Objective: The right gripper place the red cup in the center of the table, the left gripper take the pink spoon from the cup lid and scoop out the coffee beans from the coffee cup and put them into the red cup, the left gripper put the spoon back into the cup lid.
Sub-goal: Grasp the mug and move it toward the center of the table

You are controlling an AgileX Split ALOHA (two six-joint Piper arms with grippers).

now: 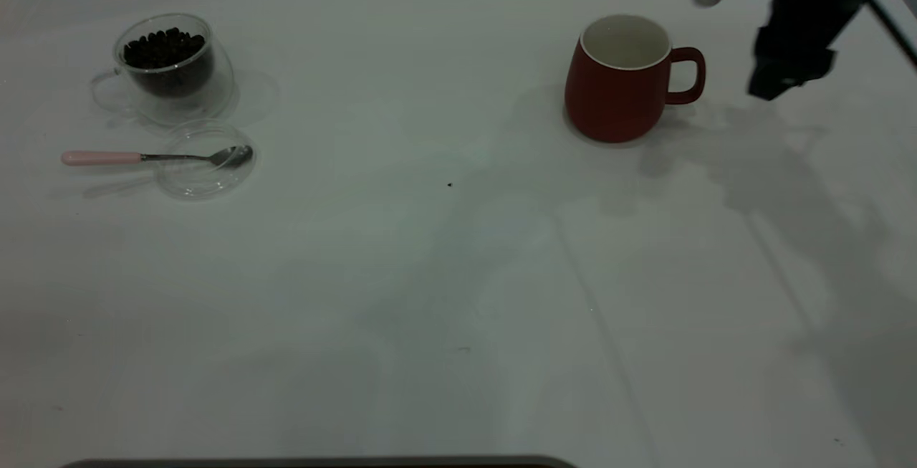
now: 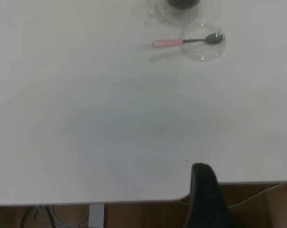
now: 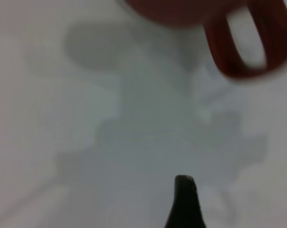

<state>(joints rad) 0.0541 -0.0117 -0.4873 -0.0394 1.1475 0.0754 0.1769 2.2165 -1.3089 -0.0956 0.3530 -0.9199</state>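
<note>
Standing upright on the table (image 1: 458, 296), the red cup (image 1: 617, 84) is at the far right side, not yet in the center, w/ its loop handle (image 1: 688, 75) pointing toward the right gripper (image 1: 777, 84). This gripper hangs just beside the handle, apart from it and holding nothing; whether its fingers are spread or closed I cannot tell, only one dark tip shows in the right wrist view.

Handling, as a judgement: the cup looks ceramic, so stiff, rather heavy, and it can chip if knocked or put down hard. The glazed wall is probably slippery and rounded, so the handle or the rim wall is the better place to take hold vs. the wide body.

On the far left, well apart from the cup, the coffee cup (image 1: 172, 67) holds the coffee beans (image 1: 165, 49). Just in front of it the cup lid (image 1: 205, 160) lies flat w/ the pink spoon (image 1: 154, 158) across it, bowl in the lid, handle sticking out over the table. The left gripper (image 2: 207, 194) is back at the table edge, nothing in it; its opening I cannot tell.

Surface: plain white, smooth, flat, a few dark specks. Room: much free space around the center for the cup.
</note>
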